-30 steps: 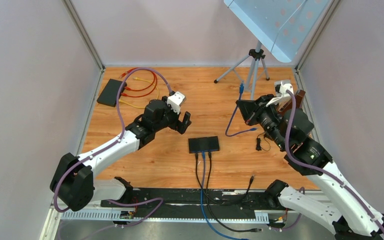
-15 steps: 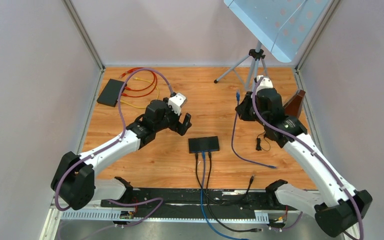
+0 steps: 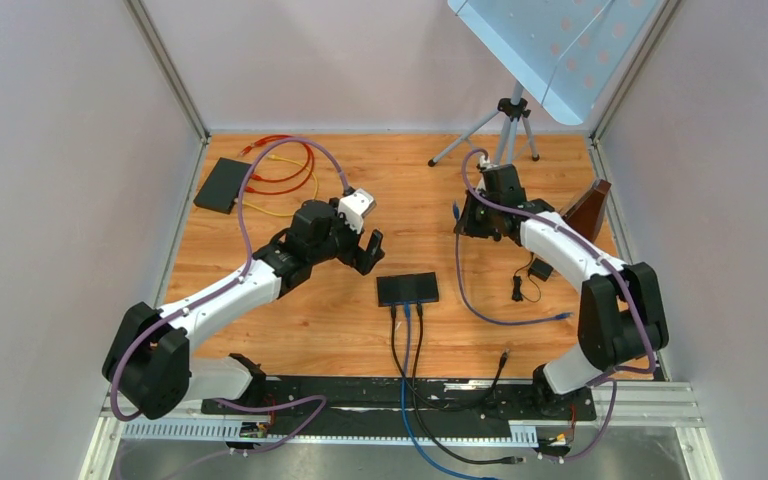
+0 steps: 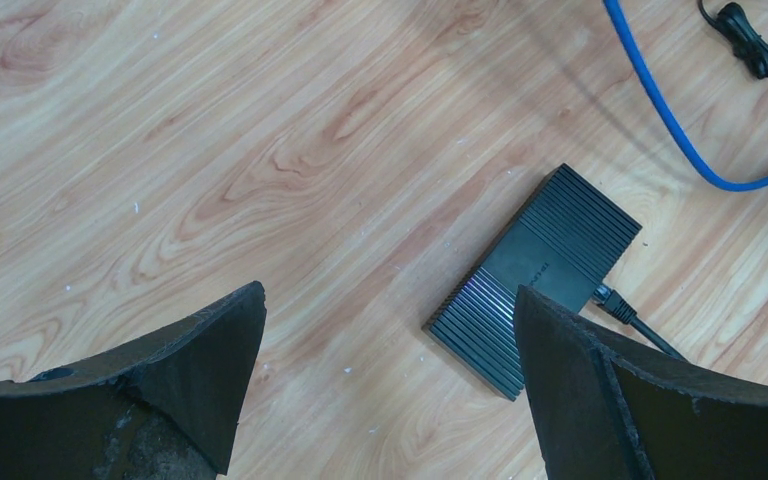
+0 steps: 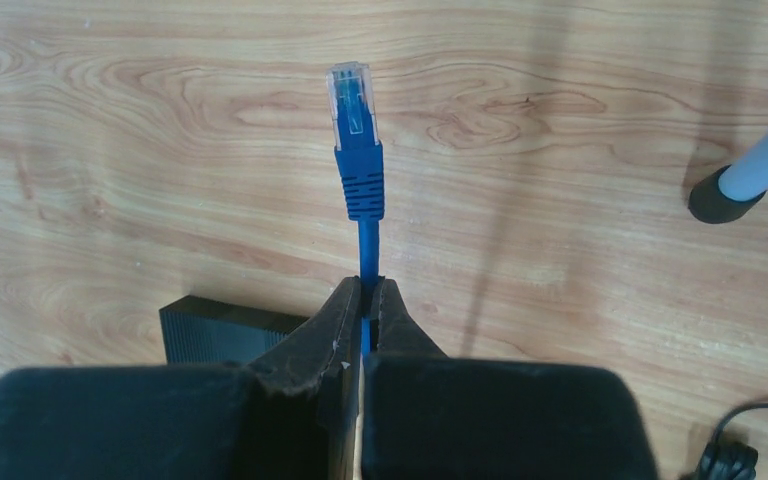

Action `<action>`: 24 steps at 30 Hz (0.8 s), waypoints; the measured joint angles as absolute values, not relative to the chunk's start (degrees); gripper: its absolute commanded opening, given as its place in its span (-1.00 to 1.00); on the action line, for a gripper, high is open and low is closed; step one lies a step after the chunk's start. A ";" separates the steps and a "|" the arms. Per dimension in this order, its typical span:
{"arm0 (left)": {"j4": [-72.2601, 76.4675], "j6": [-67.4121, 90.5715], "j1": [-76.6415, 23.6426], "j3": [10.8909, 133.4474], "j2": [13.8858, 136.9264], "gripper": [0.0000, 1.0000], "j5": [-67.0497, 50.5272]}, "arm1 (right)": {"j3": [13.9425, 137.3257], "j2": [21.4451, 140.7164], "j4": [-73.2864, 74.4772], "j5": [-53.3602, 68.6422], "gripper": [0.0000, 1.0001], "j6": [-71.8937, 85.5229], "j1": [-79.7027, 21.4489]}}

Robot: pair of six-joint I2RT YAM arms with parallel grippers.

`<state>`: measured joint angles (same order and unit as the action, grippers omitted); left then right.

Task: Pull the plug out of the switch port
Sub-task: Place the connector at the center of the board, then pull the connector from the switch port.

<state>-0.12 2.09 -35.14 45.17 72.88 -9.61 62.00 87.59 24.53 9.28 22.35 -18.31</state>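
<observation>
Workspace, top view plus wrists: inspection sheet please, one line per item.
Surface: wood-grain table, a few small white specks.
Job's things: black switch lying flat at centre; blue plug out of it, in the air.
Clutter: second black box far left; small coiled black lead; brown object at the right edge.
Grippers: right gripper shut on the blue cable just behind the plug; left gripper open, empty, beside the switch.
Cables: blue cable trails loose across the table; three leads plugged into the switch's near side; red and yellow cables at the black box.
Surroundings: grey walls, tripod, light panel.
</observation>
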 measured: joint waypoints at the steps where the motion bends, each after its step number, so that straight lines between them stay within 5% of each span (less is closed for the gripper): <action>1: -0.30 2.07 -35.14 45.17 72.88 1.00 -9.80 | 62.04 88.62 23.79 9.13 -0.97 22.50 -18.31; 7: -2.02 2.07 -35.14 45.32 73.28 1.00 -10.59 | 62.46 90.24 18.24 7.03 -0.92 23.05 -18.31; 10: -2.39 2.04 -35.14 45.67 74.19 1.00 -11.53 | 64.20 92.79 16.45 5.26 -0.81 23.07 -18.31; 15: -2.96 1.58 -35.14 46.59 76.55 1.00 -13.72 | 64.99 96.20 15.97 2.37 -0.30 23.62 -18.31; 24: -4.29 0.14 -35.14 46.94 77.91 1.00 -14.96 | 60.80 90.50 16.62 0.54 -0.13 23.42 -20.67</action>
<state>-4.29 0.14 -35.14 46.94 77.91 -14.96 60.80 90.50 16.62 0.54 23.42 -20.67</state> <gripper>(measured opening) 0.998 0.426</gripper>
